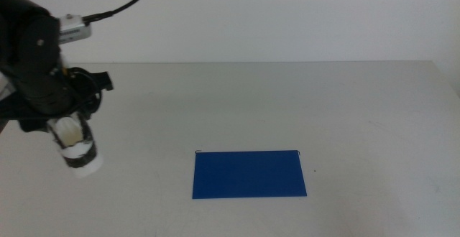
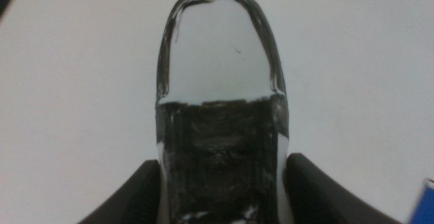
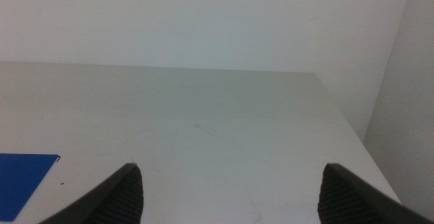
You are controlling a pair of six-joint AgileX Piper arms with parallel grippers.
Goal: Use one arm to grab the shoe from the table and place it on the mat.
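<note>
My left gripper [image 1: 70,126] is shut on the shoe [image 1: 79,149] and holds it in the air over the left side of the table [image 1: 302,100], toe hanging down. Through the left wrist camera the shoe [image 2: 217,81] fills the picture, white toe and black patterned upper, clamped between the two dark jaws of the left gripper [image 2: 220,200]. The blue mat [image 1: 249,174] lies flat at the centre front, well to the right of the shoe; slivers of the mat [image 2: 427,203] [image 3: 20,176] show in both wrist views. My right gripper [image 3: 234,197] stands open, out of the middle view.
A pale wall runs behind the table's far edge. The left arm's black cable [image 1: 122,3] loops up above it. The table's right edge [image 3: 346,122] shows in the right wrist view.
</note>
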